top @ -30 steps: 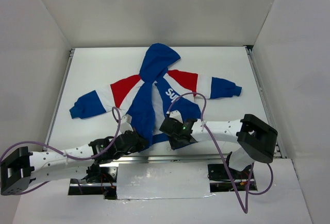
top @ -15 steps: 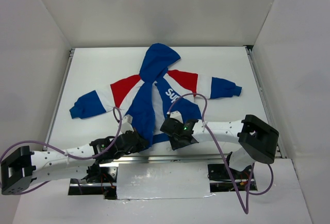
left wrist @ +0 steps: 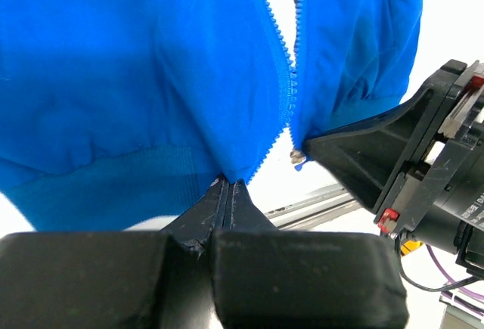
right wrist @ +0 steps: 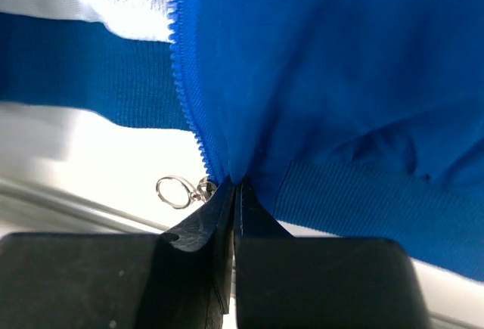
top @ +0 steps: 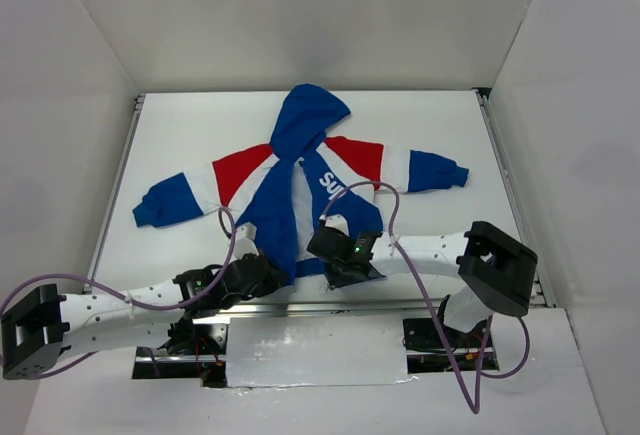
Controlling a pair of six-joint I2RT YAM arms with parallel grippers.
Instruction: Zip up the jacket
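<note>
Closing just now, the right gripper (right wrist: 236, 187) pinched the jacket (top: 300, 170) hem beside the zipper pull (right wrist: 175, 190); the left gripper (left wrist: 227, 187) stayed clamped on the opposite hem. Spread unzipped on the table (top: 440, 125), the jacket seemed ready for joining the zipper ends.

jacket (top: 300, 180): 1 | arms: 2, left arm (top: 110, 317), right arm (top: 430, 249) | zip pull ring (right wrist: 172, 191): 1 | purple cables (top: 233, 238): 2

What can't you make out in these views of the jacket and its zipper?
Top external: the bottom of the zipper on the jacket, covered by the left gripper and right gripper.
Left wrist: the hood; outside the frame.
Right wrist: hood and lettering, cut off by the frame.
</note>
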